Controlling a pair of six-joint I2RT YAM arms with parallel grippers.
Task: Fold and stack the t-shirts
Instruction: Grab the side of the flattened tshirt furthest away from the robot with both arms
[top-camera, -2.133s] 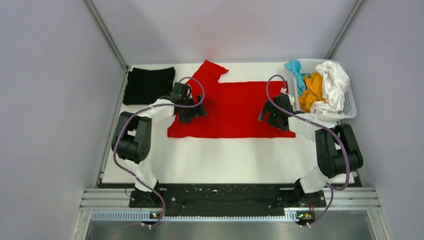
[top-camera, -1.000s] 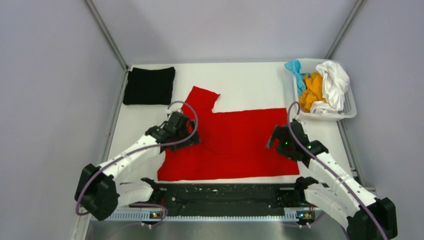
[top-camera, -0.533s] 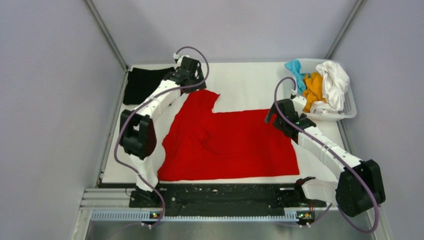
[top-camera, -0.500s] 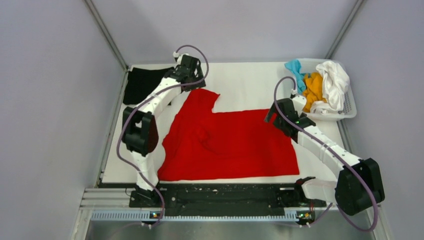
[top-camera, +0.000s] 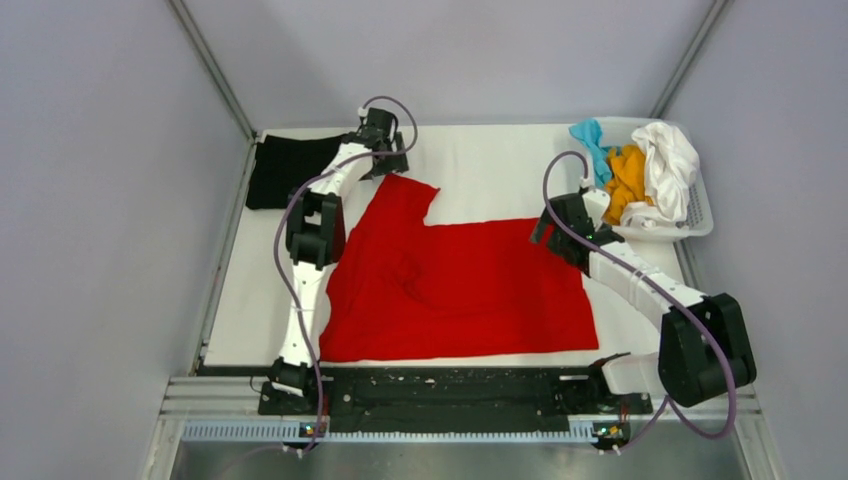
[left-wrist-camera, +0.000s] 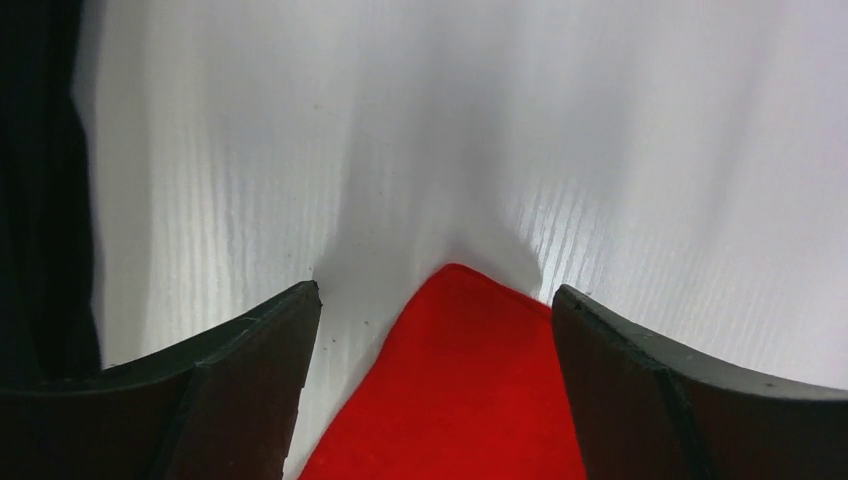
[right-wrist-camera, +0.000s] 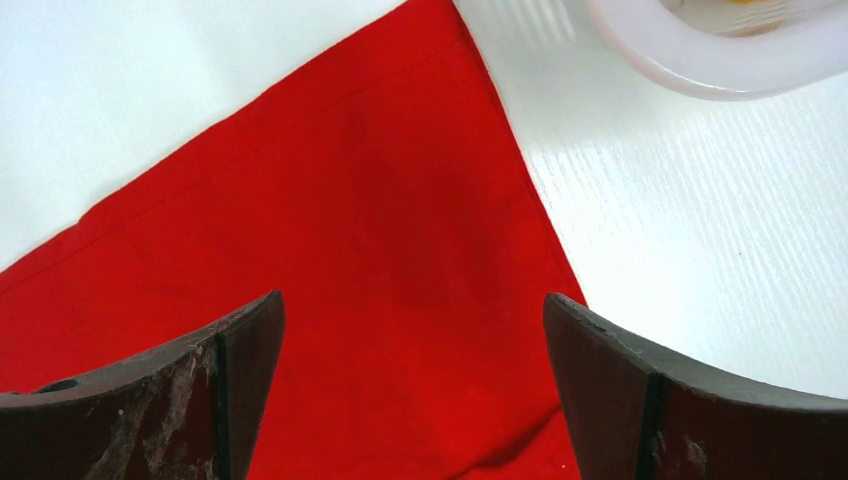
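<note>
A: Where is the red shirt?

B: The red shirt (top-camera: 450, 285) lies spread open on the white desk (top-camera: 490, 165), from the middle to the near edge. One short sleeve points toward the far left. The left half shows shallow wrinkles, and the right half lies flatter.

A: What about the left arm?

B: The left gripper (top-camera: 390, 165) reaches to the far side of the desk, at the tip of that sleeve. In the wrist view its fingers (left-wrist-camera: 250, 370) stand apart, one on each side of the sleeve tip. The cloth between them rests on the desk and nothing is clamped.

A: And the right arm?

B: The right gripper (top-camera: 550, 235) sits over the shirt's far right corner. Its fingers (right-wrist-camera: 150, 400) are also spread wide, with flat red cloth between them. They pinch nothing. I cannot tell whether the tips touch the cloth.

A: Are there other garments?

B: A black shirt (top-camera: 280, 172) lies folded into a rectangle at the far left corner of the desk, just left of the left gripper and apart from the red shirt. A white slotted basket (top-camera: 700, 215) stands at the far right corner, near the right gripper. It holds a white shirt (top-camera: 670, 165), an orange shirt (top-camera: 625, 185) and a teal shirt (top-camera: 590, 135), all bunched up. The teal one hangs over the basket's left rim.
</note>
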